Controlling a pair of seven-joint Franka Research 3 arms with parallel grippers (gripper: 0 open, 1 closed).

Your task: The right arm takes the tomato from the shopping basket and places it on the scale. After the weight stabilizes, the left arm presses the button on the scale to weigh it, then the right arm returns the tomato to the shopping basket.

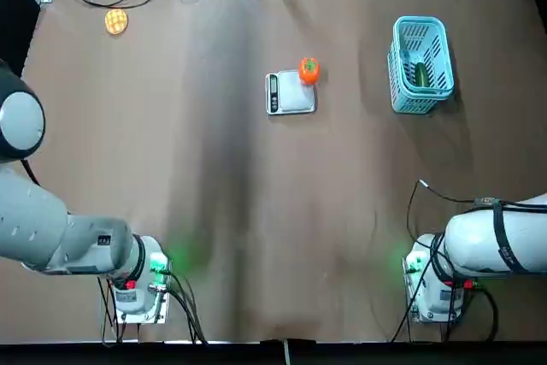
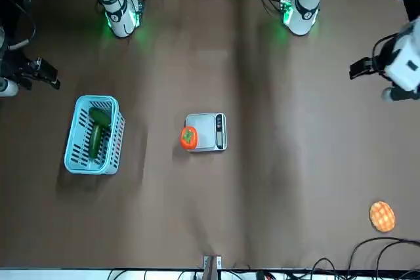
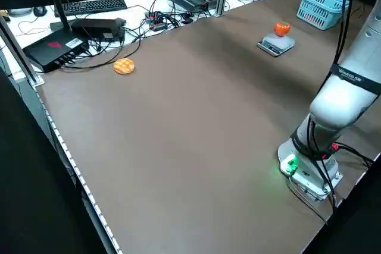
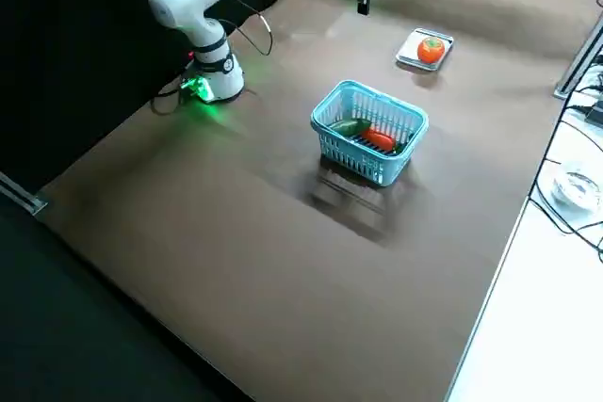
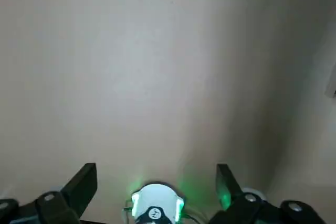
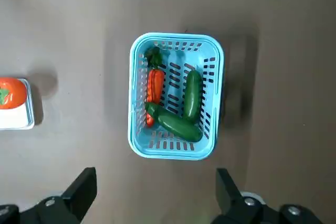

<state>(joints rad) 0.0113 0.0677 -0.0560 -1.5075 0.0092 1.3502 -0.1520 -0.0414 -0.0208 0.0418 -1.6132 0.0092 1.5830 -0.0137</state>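
- Top view: the tomato (image 1: 308, 70) is sitting on the scale's (image 1: 291, 96) far right corner, mid-worktop.
- Right hand (image 6: 152, 195) is hovering open above the shopping basket (image 6: 175, 148).
- Left hand (image 5: 156, 187) is hanging open over bare worktop (image 5: 157, 66).

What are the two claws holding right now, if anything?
Nothing. The left claw and right claw are both open and empty; the tomato sits on the scale.

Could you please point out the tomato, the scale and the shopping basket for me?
tomato (image 1: 308, 70), top view, on its orange-red body.
scale (image 1: 289, 97), top view, on the bare silver platform.
shopping basket (image 6: 175, 37), right wrist view, on its light-blue rim.
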